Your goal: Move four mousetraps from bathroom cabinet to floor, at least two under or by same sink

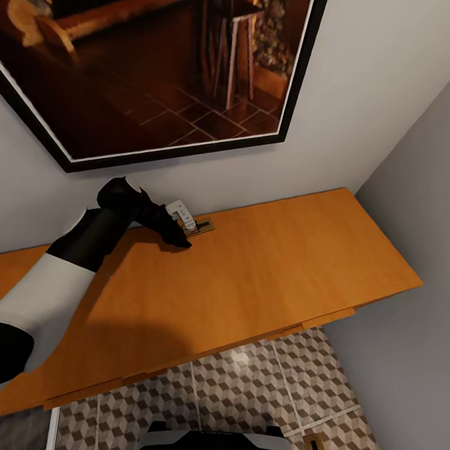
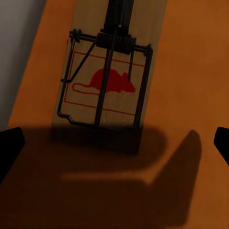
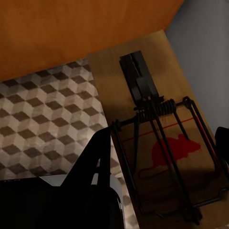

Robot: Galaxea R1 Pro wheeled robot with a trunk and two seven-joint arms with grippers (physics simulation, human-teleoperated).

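We're over the orange-brown cabinet (image 1: 269, 266), its flat top running along the wall, cube-patterned bathroom floor (image 1: 244, 396) below its front edge. Our left gripper (image 1: 185, 233) hangs over one mousetrap (image 1: 200, 226) lying flat at the top's back edge; in the left wrist view its fingertips (image 2: 10, 145) sit spread wide, touching nothing. Our right gripper (image 3: 164, 148) clamps another mousetrap (image 3: 167, 152) above the tiles.
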